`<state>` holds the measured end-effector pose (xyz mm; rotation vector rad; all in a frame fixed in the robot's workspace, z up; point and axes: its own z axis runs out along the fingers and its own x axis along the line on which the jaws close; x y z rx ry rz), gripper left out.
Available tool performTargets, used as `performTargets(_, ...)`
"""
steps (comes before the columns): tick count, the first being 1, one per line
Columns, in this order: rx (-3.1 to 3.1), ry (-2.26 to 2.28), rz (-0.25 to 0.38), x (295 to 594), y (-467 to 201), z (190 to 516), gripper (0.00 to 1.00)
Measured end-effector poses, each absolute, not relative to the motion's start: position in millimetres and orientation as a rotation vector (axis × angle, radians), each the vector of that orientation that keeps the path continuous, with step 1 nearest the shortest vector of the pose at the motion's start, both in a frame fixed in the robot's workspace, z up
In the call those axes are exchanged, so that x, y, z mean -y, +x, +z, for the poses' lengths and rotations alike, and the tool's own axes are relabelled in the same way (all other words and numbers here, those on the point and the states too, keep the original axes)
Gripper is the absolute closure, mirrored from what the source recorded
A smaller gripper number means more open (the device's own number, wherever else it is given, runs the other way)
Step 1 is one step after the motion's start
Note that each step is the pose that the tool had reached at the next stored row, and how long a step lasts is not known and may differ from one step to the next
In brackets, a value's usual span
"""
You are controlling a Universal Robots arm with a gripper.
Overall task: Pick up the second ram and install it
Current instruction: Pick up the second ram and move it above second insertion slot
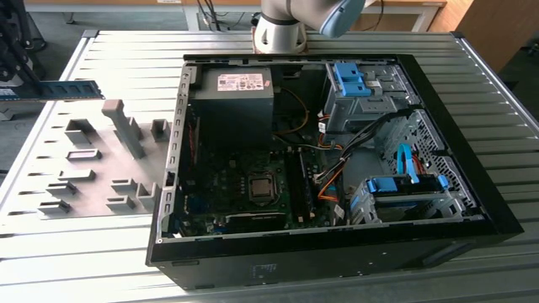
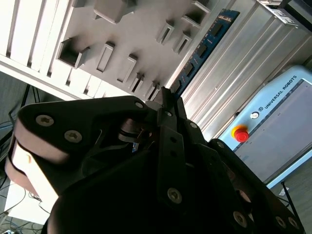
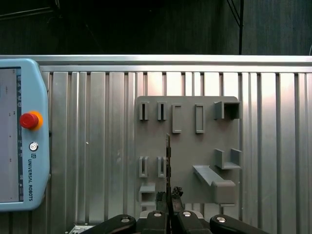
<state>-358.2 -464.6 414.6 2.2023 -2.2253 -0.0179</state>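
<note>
**Over the fixture plate: second ram in the grip, not yet at the case**

On the slatted table I have the open computer case filling the exterior view's right. The grey fixture plate lies beside it on the exterior view's left, and the teach pendant sits off to one side of the plate. The gripper is clamped partway along the second ram, which sticks out on both sides of the fingertips. In the exterior view the stick hangs level in the air by the plate's far corner, apart from the case and touching none of the grey blocks.

I judge the pick-up done and the carry in hand; nothing of the install shows. As I read it, seating the stick would call for turning its long edge parallel to the black memory slots beside the processor socket. It would then have to come down square over a free one.

Some things I cannot settle from here. The arm's end is cut off at the exterior view's left edge. In the first wrist view the ram is edge-on, a thin line. I cannot tell which slot is free, nor whether the latches stand open.
</note>
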Motion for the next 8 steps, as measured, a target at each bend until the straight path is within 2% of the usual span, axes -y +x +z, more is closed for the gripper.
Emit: performTargets(8,2.225,2.202,-0.018,464.6,-353.2,414.6,0.86)
